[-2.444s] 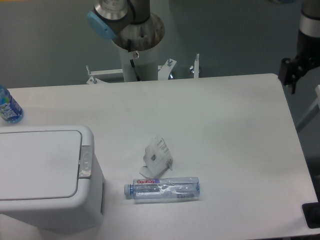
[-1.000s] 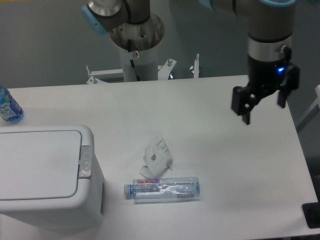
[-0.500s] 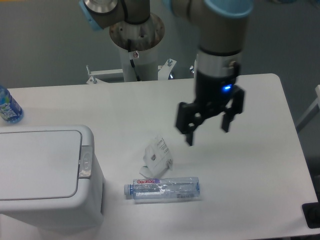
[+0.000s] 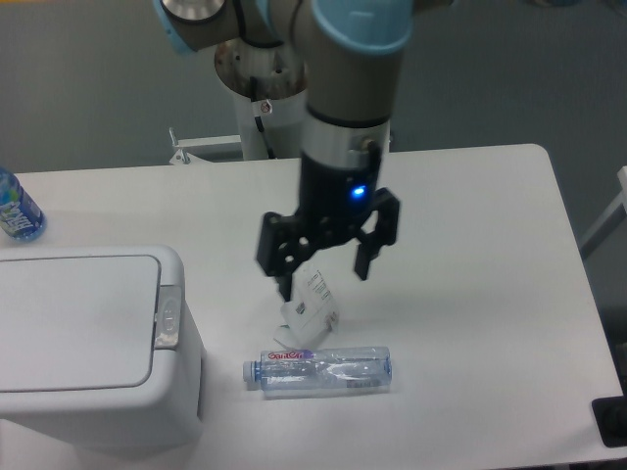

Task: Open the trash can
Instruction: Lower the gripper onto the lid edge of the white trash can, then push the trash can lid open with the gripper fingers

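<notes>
One white trash can (image 4: 83, 343) sits at the surface's (image 4: 470, 323) near-left corner, its flat lid down and the small grey latch (image 4: 168, 315) on its right edge. We see our claw (image 4: 323, 277) spread wide and empty, hanging over a crumpled paper scrap (image 4: 310, 304). Just below that lies a clear plastic bottle (image 4: 318, 370) on its side. Another bottle with a blue label (image 4: 16, 211) stands at the far left edge.

We see the trash can (image 4: 88, 343) cut off at the left edge; the fingers (image 4: 284, 279) hide part of the crumpled paper (image 4: 309, 304).
</notes>
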Controlling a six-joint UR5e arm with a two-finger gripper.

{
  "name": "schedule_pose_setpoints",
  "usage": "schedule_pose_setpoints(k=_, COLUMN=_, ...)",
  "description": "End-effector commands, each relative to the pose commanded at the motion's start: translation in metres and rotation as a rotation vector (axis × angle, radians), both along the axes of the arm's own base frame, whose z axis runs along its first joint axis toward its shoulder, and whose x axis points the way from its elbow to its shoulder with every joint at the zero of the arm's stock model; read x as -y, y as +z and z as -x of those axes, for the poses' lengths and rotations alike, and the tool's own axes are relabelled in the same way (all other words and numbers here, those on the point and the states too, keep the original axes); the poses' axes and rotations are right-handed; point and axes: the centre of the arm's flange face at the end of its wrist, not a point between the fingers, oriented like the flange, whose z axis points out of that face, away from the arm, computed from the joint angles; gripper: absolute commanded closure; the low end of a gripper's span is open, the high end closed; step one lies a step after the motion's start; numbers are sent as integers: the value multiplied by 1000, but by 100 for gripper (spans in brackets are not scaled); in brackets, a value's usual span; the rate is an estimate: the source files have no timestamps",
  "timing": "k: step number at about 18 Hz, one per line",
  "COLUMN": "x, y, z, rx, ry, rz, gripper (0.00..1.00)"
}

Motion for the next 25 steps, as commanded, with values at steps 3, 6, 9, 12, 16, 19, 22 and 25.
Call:
schedule_pose_setpoints(k=3, x=-7, y=-4, z=-12, rx=5, ry=-22, rz=6, gripper=0)
schedule_pose_setpoints(k=6, x=-19, y=-14, z=-26, rx=14, ry=-55, rz=18, gripper=0)
schedule_pose_setpoints(k=9, x=-28, y=-21, z=-36, rx=21, ry=-78, rz=27, gripper=0)
schedule_pose_setpoints(k=12, x=-31, y=-23, z=-40, rx=25, ry=-80, rz=29, gripper=0)
schedule_pose_setpoints(k=16, x=-37, y=-30, z=-44, rx=29, ry=-93, rz=37, gripper=0)
schedule_pose_setpoints(k=19, x=-38, y=-34, z=-46, rx=35, ry=-96, rz=42, gripper=0)
schedule_pose_setpoints(k=22, x=-38, y=-36, z=-46, rx=36, ry=-96, rz=45, gripper=0)
schedule_pose_setpoints(k=25, x=-38, y=-36, z=-46, rx=36, ry=-95, rz=45, gripper=0)
